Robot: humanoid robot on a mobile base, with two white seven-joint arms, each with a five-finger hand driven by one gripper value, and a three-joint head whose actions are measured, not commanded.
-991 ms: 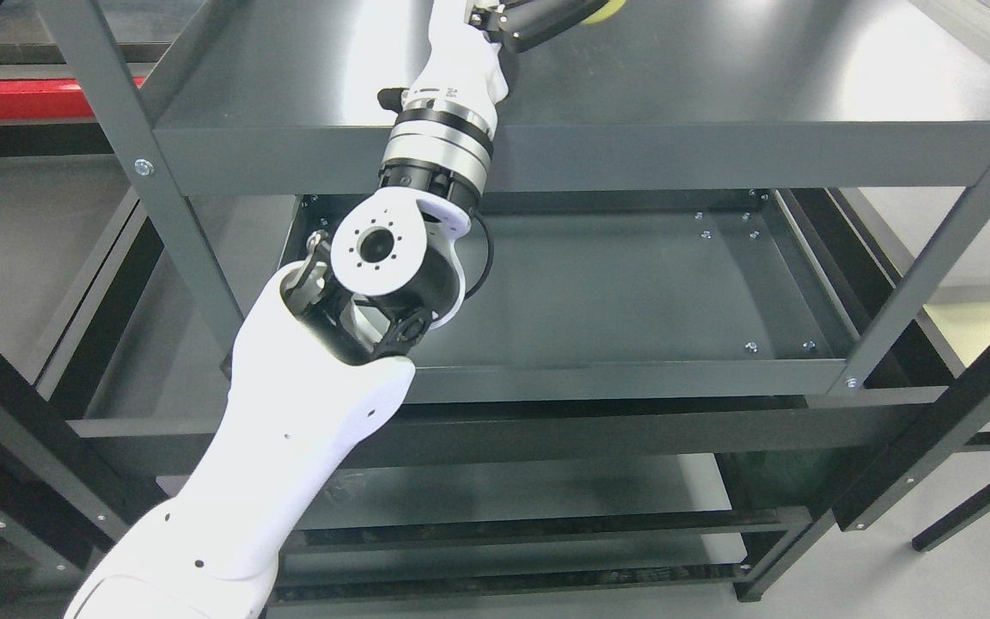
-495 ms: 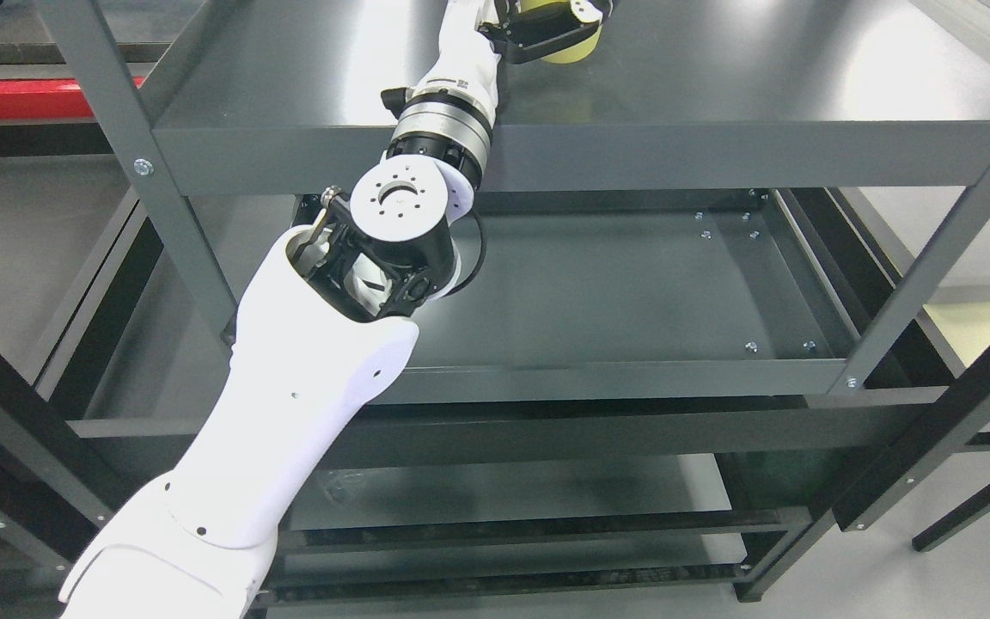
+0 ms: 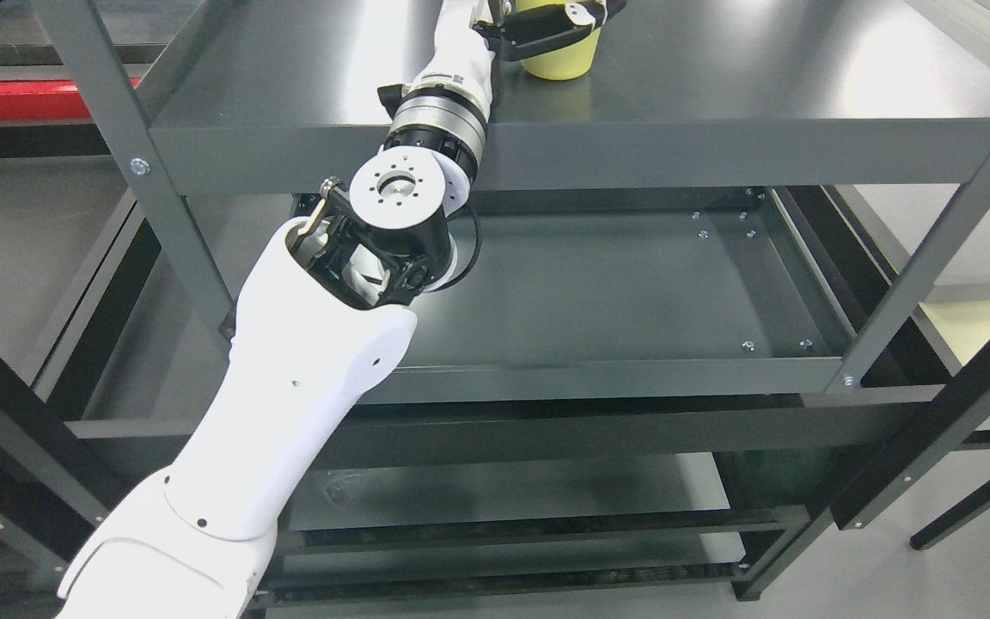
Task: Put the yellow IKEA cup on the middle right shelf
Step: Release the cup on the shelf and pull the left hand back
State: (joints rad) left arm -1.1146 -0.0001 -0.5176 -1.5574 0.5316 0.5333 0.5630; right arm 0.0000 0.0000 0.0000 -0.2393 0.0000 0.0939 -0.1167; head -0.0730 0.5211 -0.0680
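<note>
Head view shows the pale yellow plastic cup (image 3: 557, 58) at the very top edge of the picture, apparently resting on the dark grey metal top shelf (image 3: 718, 94), though contact is not plain to see. The left hand (image 3: 546, 26) is wrapped around its upper part, dark fingers (image 3: 538, 39) curled over the rim area.

From where I stand, the risk looks to be the shelf edge: leaving the cup on the top shelf and drawing the hand back could knock the elbow or forearm against the front lip and jar the cup.

The white left arm (image 3: 306, 387) rises from the lower left, bends at the elbow, and reaches up over the lip.
</note>
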